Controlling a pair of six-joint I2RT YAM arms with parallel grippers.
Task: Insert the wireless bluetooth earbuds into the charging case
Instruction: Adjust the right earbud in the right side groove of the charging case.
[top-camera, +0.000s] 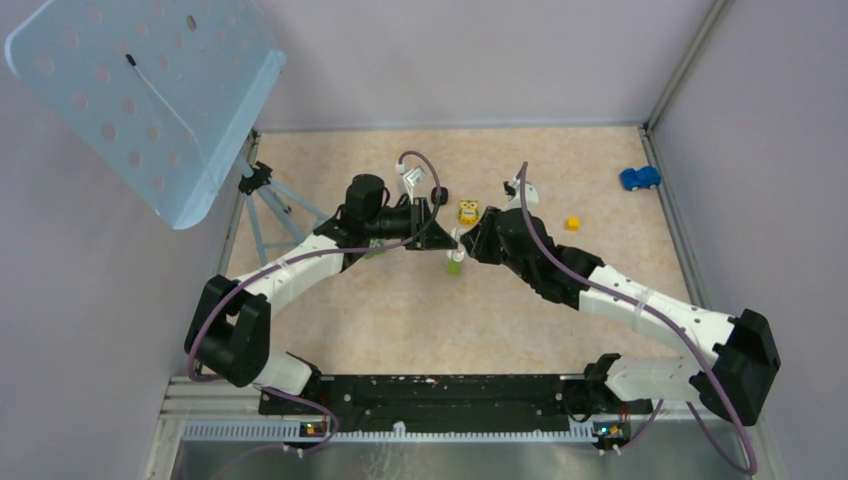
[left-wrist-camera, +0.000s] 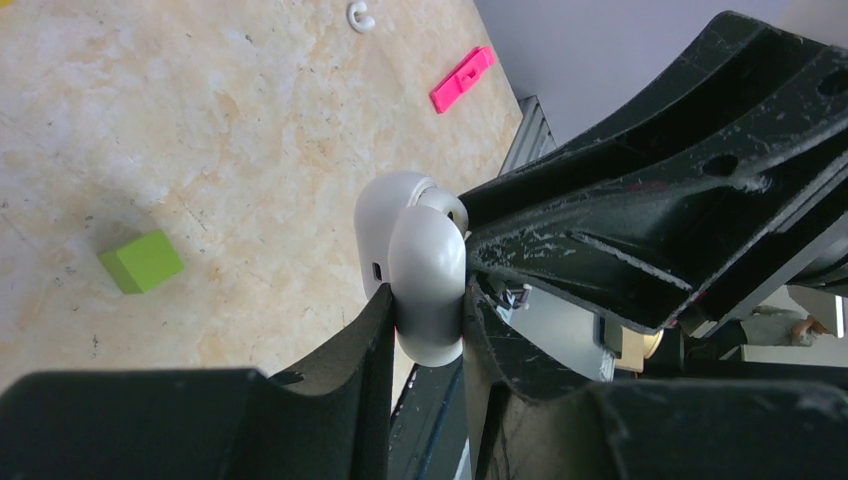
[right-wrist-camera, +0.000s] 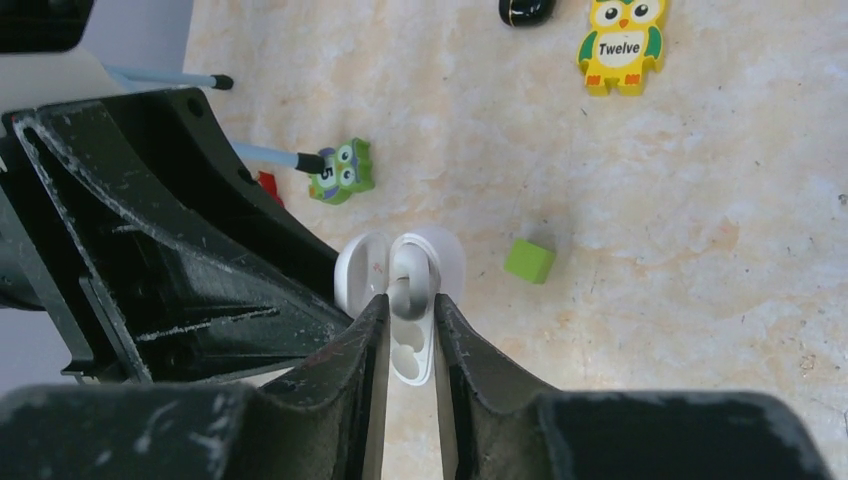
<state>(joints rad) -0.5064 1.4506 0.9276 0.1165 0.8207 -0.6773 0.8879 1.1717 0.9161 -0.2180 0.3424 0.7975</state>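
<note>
Panel (top-camera: 140, 100), pale blue and perforated, stands tilted at far left, with a small tripod (top-camera: 270, 195) below it at the desk (top-camera: 400, 310) edge. Left gripper (left-wrist-camera: 427, 325): jaws clenched on the white charging case (left-wrist-camera: 425, 260), holding it above the desk near the middle. Green cube (top-camera: 454, 267) lies on the desk close by the case. Right gripper (right-wrist-camera: 411, 335): jaws at a white earbud, at the open case from the opposite side. Yellow owl figure (top-camera: 468, 211) lies just behind the grippers. Yellow cube (top-camera: 572, 223) and blue toy car (top-camera: 639, 178) lie further right, well apart.
</note>
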